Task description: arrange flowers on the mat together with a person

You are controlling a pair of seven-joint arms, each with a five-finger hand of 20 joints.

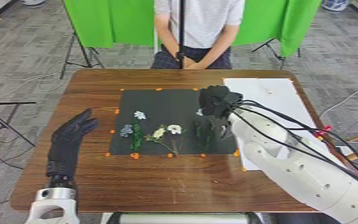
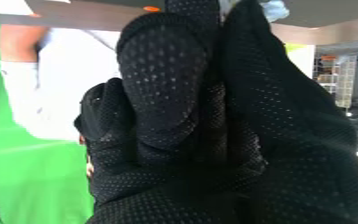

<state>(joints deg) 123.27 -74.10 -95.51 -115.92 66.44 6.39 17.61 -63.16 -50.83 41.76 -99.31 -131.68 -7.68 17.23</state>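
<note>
- Middle of the brown desk [image 1: 171,197], head view: dark rectangular mat [image 1: 162,98] lying flat, flowers laid out on it.
- Several small orange bits [image 1: 135,156] set round the mat's edges, spaced apart.
- Flower heads, counted: five in the head view. One white flower [image 1: 140,115] at the left, farther back; one bluish flower [image 1: 127,131] nearer, close to the mat's left edge; one cream-yellow flower [image 1: 159,133] around the middle; one white bloom [image 1: 175,129] just to its right; one pale flower [image 1: 199,112] beside the right hand [image 1: 218,101].
- Dark green foliage [image 1: 136,138] at the left: one narrow strip, long axis running near to far, beside the bluish flower.
- Cream-yellow flower and white bloom: heads toward the far side, a thin green stem [image 1: 171,146] slanting toward the near edge and slightly right.
- More greenery [image 1: 202,131] at the mat's right part, near side of the right hand, its long axis roughly near to far; too dark to separate into stems.
- Right hand: over the mat's far right corner, next to the white sheet [image 1: 262,112]. Clenched; cannot tell whether it has hold of the pale flower.
- Right wrist view: a pale bluish-white bloom [image 2: 274,10] close by the glove.
- Left hand [image 1: 67,140]: at the desk's left side, left of the mat, released, fingers [image 1: 80,120] extended toward the far side, apart from the flowers.
- White sheet: right of the mat, one small pale item [image 1: 270,92] on it, too small to name.
</note>
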